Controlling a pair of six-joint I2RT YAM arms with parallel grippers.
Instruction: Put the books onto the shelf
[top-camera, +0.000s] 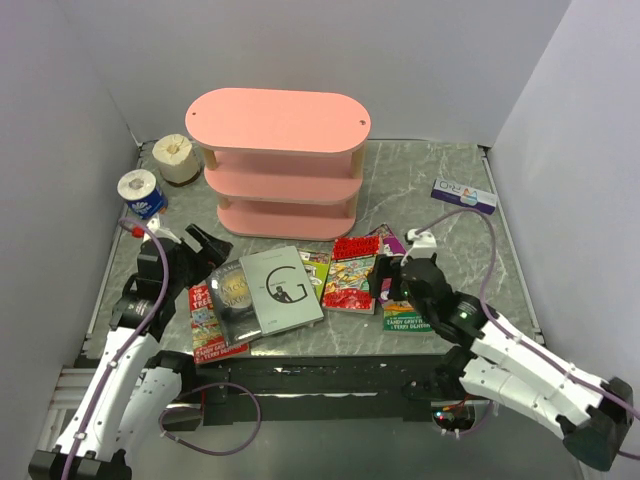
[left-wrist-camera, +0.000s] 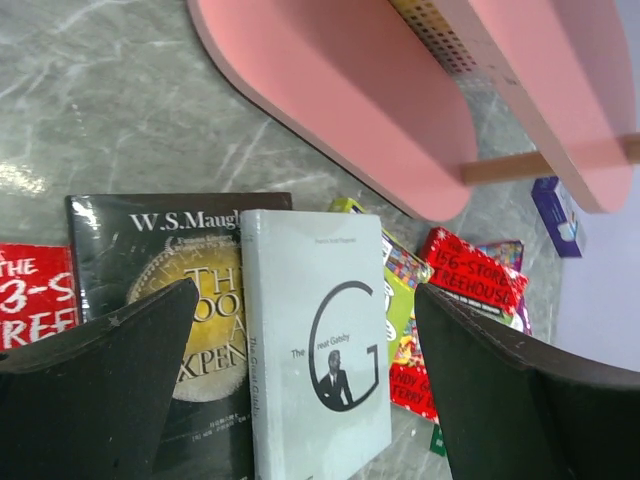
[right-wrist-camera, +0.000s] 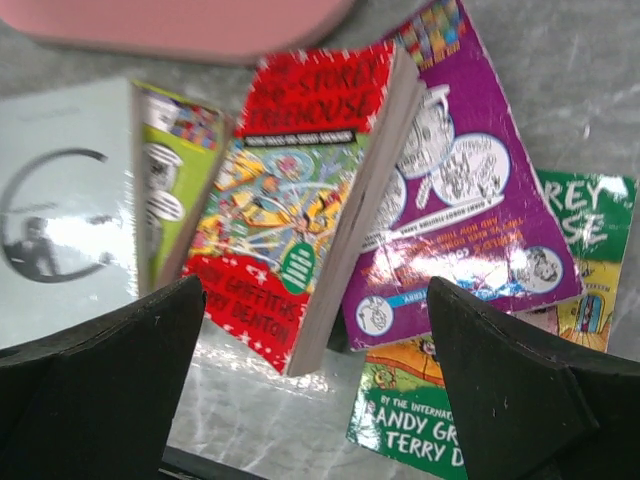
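Note:
The pink shelf (top-camera: 280, 160) stands at the back of the table with its boards bare. The books lie flat in a loose row in front of it: a red one (top-camera: 205, 320), a dark one (top-camera: 232, 290), the grey "G" book (top-camera: 282, 288), a lime-green one (top-camera: 315, 268), a red cartoon one (top-camera: 352, 275), a purple one (top-camera: 390, 243) and a green one (top-camera: 405, 320). My left gripper (left-wrist-camera: 305, 290) hangs open above the grey book (left-wrist-camera: 320, 350) and the dark book (left-wrist-camera: 180, 260). Just as open, my right gripper (right-wrist-camera: 315, 290) hovers over the red cartoon book (right-wrist-camera: 290, 200) and the purple book (right-wrist-camera: 470, 190). Neither holds anything.
Two toilet rolls (top-camera: 177, 158) (top-camera: 140, 192) sit at the back left beside the shelf. A small white-and-blue box (top-camera: 463, 194) lies at the back right, and a white cable plug (top-camera: 420, 238) sits on my right arm's wrist. White walls close in three sides of the table.

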